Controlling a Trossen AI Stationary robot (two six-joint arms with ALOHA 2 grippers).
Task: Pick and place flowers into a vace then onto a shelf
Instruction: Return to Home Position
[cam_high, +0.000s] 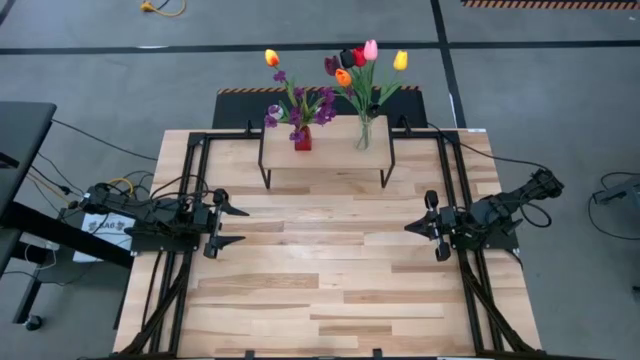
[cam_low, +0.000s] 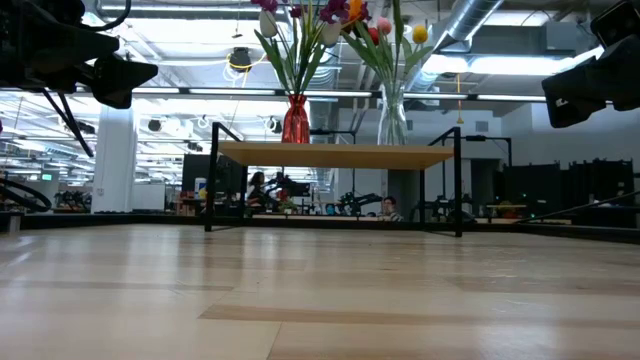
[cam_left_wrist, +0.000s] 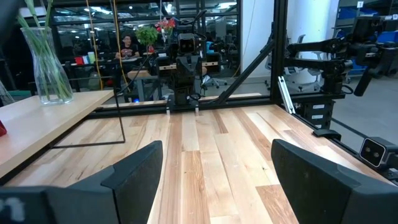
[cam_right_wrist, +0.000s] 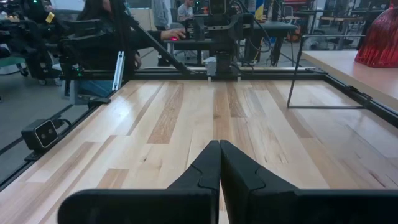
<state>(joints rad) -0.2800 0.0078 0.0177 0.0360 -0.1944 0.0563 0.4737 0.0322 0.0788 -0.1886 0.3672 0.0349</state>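
The shelf (cam_high: 325, 148) stands at the table's far middle on thin black legs. On its plank top rest two vases by their bases. A red vase (cam_high: 302, 138) holds purple sprigs and a yellow tulip (cam_high: 271, 58). A clear glass vase (cam_high: 363, 135) holds tulips (cam_high: 360, 55) in red, pink, orange, yellow and maroon. My left gripper (cam_high: 244, 226) hovers open near the table's left edge, pointing level toward the right. My right gripper (cam_high: 407, 228) hovers shut near the right edge, facing it. Both are well short of the shelf and hold nothing.
Black metal frame rails (cam_high: 195, 190) run along the table's left, right and far sides. The shelf's legs (cam_low: 458, 180) stand on the planks. Cables and a black stand (cam_high: 20, 150) lie off the left edge. A person (cam_right_wrist: 106, 25) sits beyond the table's left side.
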